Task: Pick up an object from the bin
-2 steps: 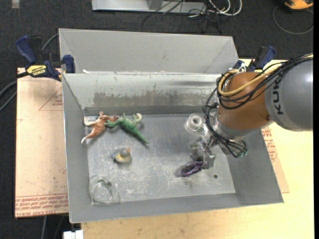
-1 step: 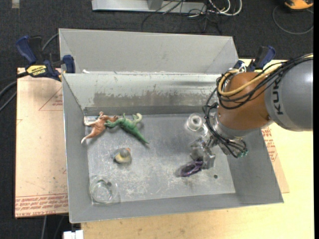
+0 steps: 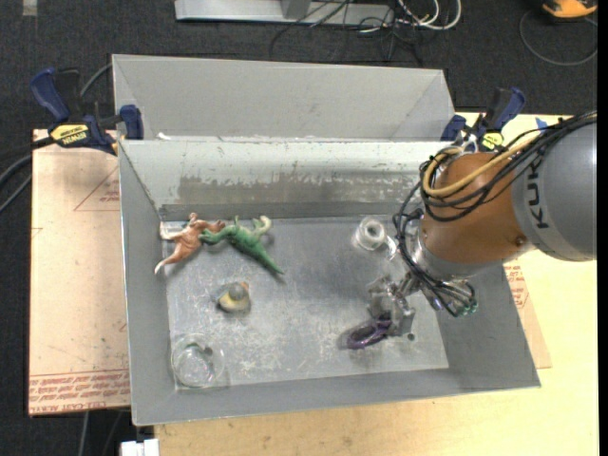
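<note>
My gripper (image 3: 392, 313) is low over the bin's front right part, its metal fingers pointing down at a small purple curved toy (image 3: 367, 335) that lies on the floor right under them. The fingertips seem to touch or straddle the toy's right end. A small white cylindrical cap (image 3: 370, 234) stands behind the gripper, near the back wall.
A green toy dinosaur (image 3: 247, 240) and an orange-and-white one (image 3: 185, 242) lie at the back left. A small tan round thing (image 3: 234, 298) sits in the left middle, and a clear round lid (image 3: 195, 363) rests at the front left corner. The arm's orange cover hangs over the right side.
</note>
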`<state>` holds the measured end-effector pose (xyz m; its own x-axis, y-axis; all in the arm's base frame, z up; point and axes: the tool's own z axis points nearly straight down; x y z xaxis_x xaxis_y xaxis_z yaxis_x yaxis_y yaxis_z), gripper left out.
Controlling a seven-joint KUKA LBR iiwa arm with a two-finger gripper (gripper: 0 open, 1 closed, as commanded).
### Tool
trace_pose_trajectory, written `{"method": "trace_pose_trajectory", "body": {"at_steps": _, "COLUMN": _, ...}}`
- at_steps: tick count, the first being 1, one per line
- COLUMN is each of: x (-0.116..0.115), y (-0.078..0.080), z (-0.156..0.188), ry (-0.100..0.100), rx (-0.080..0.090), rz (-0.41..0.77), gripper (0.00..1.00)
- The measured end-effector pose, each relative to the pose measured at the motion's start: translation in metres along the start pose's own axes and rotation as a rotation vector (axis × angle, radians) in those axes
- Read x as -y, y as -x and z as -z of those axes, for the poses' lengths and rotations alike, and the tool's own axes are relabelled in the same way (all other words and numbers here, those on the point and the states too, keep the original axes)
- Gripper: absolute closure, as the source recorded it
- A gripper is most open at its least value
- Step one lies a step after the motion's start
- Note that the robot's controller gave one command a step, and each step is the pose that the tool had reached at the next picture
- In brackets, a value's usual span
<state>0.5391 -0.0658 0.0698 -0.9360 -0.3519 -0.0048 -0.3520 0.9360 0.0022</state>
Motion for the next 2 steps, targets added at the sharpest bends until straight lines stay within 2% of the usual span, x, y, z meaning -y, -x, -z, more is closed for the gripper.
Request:
{"method": "trace_pose_trajectory", "body": {"at_steps": 1, "x": 0.014, "y": 0.013, "z": 0.095, "ry": -0.006, "rx": 0.009, "rz": 0.051, "gripper": 1.0}}
{"method": "trace_pose_trajectory", "body": {"at_steps": 2, "x": 0.013, "y": -0.008, "z": 0.008, "ry": 0.005, "rx": -0.006, "rz": 0.007, "gripper": 1.0}}
